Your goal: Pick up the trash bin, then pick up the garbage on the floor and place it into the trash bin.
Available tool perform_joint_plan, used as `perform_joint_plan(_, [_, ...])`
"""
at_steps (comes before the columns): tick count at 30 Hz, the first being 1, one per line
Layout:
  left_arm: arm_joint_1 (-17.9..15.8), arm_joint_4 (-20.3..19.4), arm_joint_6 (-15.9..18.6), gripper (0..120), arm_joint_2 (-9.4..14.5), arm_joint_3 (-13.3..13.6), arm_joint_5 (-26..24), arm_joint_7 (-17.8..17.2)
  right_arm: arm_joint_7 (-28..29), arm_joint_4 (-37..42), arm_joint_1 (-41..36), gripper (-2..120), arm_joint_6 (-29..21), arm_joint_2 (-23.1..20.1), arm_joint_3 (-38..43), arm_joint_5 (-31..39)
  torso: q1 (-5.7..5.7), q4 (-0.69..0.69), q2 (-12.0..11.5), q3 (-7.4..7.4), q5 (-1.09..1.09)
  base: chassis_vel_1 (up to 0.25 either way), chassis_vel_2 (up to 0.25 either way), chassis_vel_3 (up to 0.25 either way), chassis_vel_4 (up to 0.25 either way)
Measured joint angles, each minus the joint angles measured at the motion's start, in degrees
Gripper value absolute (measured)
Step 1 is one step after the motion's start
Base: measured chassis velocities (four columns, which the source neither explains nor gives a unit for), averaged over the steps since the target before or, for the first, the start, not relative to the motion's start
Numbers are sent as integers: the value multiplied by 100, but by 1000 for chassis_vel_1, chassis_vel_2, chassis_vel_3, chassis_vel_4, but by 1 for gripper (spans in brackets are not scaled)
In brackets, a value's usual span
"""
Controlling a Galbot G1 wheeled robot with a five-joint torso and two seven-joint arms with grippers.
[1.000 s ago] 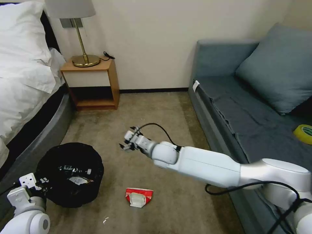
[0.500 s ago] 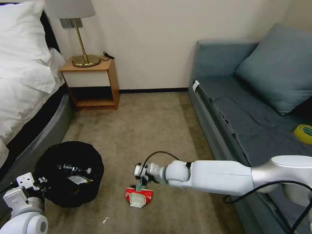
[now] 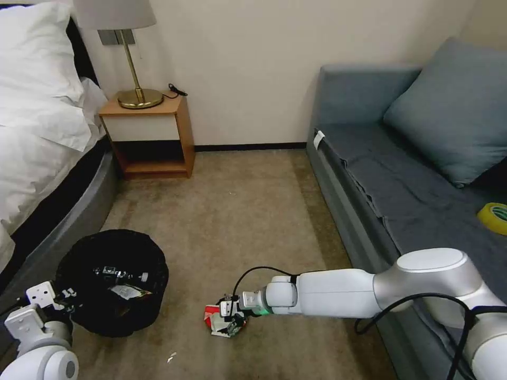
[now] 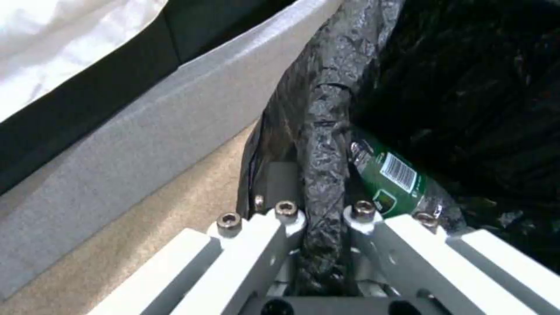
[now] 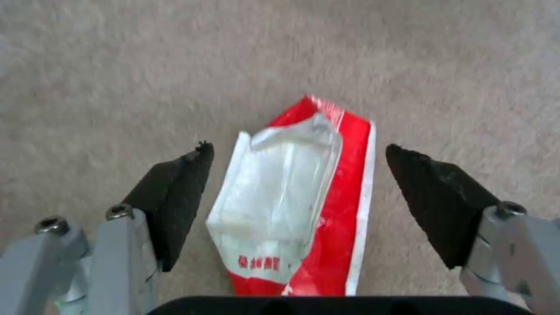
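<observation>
Head view: the bin [image 3: 112,282] stands on the carpet [image 3: 237,211] close beside the bed [image 3: 47,174], its black liner open upward with litter lying inside. The left gripper [image 3: 66,295] sits at the bin's near-left rim. The right arm reaches low across the carpet, and the right gripper [image 3: 231,315] is down over the red-and-white packet [image 3: 217,316], which lies flat in the open strip between bin and sofa [image 3: 401,179]. Bare carpet runs from there back to the nightstand [image 3: 150,137]; a small white scrap [image 3: 171,357] lies near the bin's front.

Left wrist view: the left gripper [image 4: 323,218] has its fingers [image 4: 286,210] together on the bin's bagged rim [image 4: 323,131], one outside the wall and one inside. A green bottle [image 4: 388,175] lies inside the bin against that rim. The bed's grey edge [image 4: 146,131] passes just beside the bin, with a narrow band of carpet between.

Right wrist view: the right gripper [image 5: 297,192] has its fingers [image 5: 175,192] wide apart, one on each long side of the packet [image 5: 297,201], neither pad touching it. Carpet lies bare all round the packet's edges.
</observation>
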Motion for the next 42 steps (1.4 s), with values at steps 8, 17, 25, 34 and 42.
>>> perform_joint_plan(8, [26,-1,-15,2,-23,-9,11,2,-120,-616,-190,77,289,197,-14,-170,0,0,0,0,0,0,0,0,0])
perform_joint_plan(17, [39,-21,-37,2,-57,4,36,5,-169,-884,-315,73,458,277,-1,-304,0,0,0,0,0,0,0,0,0])
perform_joint_plan(25, [40,28,-83,2,-74,21,70,13,-194,-908,-377,66,592,285,-10,-362,0,0,0,0,0,0,0,0,0])
perform_joint_plan(34, [38,80,-122,2,-72,21,84,19,-217,-921,-390,37,748,292,-7,-363,0,0,0,0,0,0,0,0,0])
perform_joint_plan(42, [19,88,-123,2,-69,32,89,23,-239,-891,-406,6,833,267,1,-370,0,0,0,0,0,0,0,0,0])
